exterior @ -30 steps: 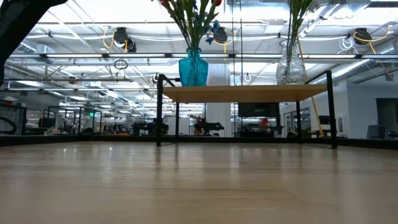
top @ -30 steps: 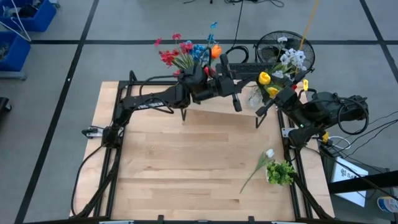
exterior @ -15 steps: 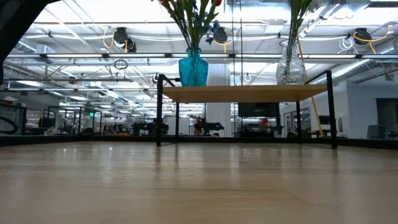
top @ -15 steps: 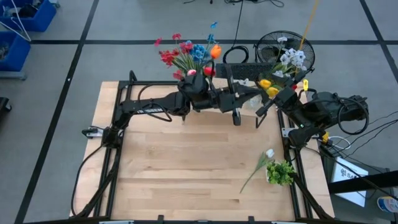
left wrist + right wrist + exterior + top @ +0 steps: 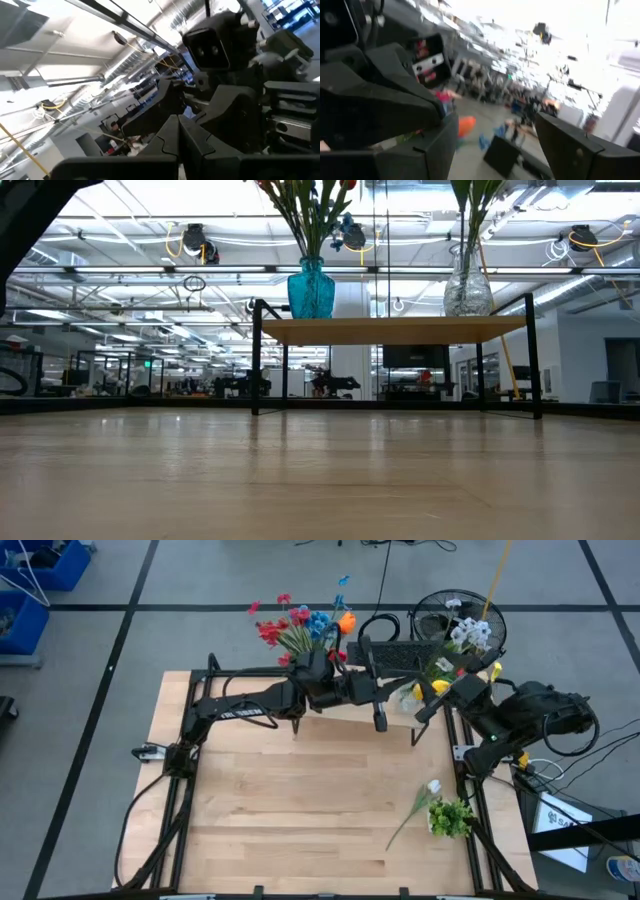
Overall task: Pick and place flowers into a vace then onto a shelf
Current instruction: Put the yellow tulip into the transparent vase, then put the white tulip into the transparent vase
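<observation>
Inspected left to right, high view first. Left arm point(image 5: 245, 700) reaching from the bench's point(image 5: 300, 810) left edge across to the far edge, over the shelf point(image 5: 350, 712). Left gripper point(image 5: 378, 705) above the shelf's right end, fingers pressed together with nothing between them, as confirmed in the left wrist view point(image 5: 179, 137).

Teal vase point(image 5: 311, 288) standing upright on the shelf's left end, as seen in the low view point(image 5: 390, 330). Filled with flowers point(image 5: 300, 628) in red, pink, blue and orange, blossoms fanning out past the bench's far edge.

Clear glass vase point(image 5: 467, 285) standing upright on the shelf's right end, holding green stems. White and yellow flowers point(image 5: 458, 645) noted above that end in the high view, beside a black fan point(image 5: 432, 615) on the floor beyond the bench.

Right gripper point(image 5: 445, 700) positioned at the bench's far right corner, just beside the glass vase. Fingers point(image 5: 572, 150) spread wide apart in the right wrist view, nothing between them. Orange and blue blossoms visible past them, blurred.

One loose flower with a white blossom point(image 5: 418, 802) lying flat near the bench's right edge, stem angled toward the near edge. Leafy green clump point(image 5: 452, 817) touching it on the right edge side.
</observation>
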You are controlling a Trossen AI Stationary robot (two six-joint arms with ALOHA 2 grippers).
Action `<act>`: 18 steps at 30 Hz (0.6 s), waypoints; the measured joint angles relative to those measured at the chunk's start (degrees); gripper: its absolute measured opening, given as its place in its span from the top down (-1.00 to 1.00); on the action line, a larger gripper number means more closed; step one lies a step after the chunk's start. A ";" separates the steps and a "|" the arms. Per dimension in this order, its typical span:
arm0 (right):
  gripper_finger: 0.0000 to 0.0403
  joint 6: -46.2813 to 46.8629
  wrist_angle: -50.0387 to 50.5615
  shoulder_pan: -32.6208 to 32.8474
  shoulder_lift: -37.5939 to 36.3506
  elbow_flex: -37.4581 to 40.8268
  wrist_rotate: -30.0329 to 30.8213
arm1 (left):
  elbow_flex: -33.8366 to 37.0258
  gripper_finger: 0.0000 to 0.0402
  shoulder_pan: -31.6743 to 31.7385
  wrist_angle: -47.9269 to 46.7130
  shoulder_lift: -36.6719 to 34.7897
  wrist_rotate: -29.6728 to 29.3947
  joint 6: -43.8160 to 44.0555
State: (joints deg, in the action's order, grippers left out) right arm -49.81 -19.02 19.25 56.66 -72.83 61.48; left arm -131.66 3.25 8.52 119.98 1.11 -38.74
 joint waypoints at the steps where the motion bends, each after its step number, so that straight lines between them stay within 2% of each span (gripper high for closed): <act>1: -0.28 -1.27 -2.15 0.00 0.02 0.05 -1.66 | -0.02 0.95 -0.06 0.40 -0.03 -0.04 0.02; 3: -0.28 -2.63 -5.02 0.00 0.11 0.05 -4.23 | -0.04 0.91 -0.42 1.71 -0.19 -0.86 0.27; 6: -0.27 -3.25 -6.23 0.04 -0.07 0.01 -4.48 | 0.00 0.89 -1.03 3.38 -0.06 -3.10 0.00; 11: -0.27 -8.87 -9.81 1.24 -0.11 0.01 -4.78 | 0.09 0.97 -2.02 4.16 -0.75 -6.30 -2.67; 15: -0.27 -17.10 -19.54 4.96 -0.35 -0.17 -7.54 | 0.09 0.95 -3.80 2.91 -2.78 -12.51 -2.15; 18: -0.27 -20.23 -19.85 9.83 -0.70 -1.84 -11.20 | 0.09 0.87 -5.71 0.20 -5.02 -17.65 -2.09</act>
State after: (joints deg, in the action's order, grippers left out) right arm -70.04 -38.87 29.08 55.96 -74.66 50.28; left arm -131.57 -2.47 8.72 114.97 -16.54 -40.82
